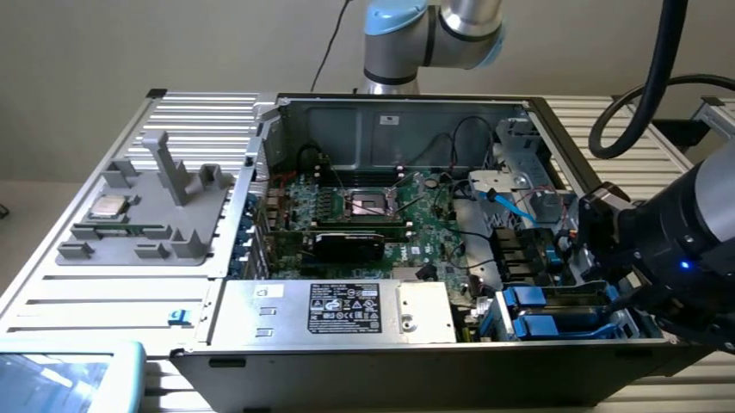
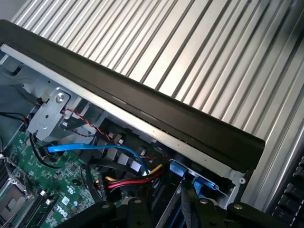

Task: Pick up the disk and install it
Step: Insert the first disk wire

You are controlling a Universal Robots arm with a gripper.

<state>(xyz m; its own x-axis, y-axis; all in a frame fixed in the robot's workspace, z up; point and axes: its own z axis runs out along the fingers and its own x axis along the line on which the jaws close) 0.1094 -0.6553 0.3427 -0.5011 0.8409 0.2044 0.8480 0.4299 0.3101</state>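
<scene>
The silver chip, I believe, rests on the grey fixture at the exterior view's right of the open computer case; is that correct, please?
Not quite. The exterior view shows the silver chip resting on the grey fixture at the exterior view's left of the open computer case, not at its right.

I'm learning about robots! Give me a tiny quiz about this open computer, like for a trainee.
1. True or false: the computer case is open, and its green board shows.
2. Where is the small silver chip? A) on the grey holder outside the case B) on the green board C) on the floor
3. Fill in: in the exterior view, the robot's wrist is at the case's ___ side.
Key: 1 true; 2 A; 3 right.
</scene>
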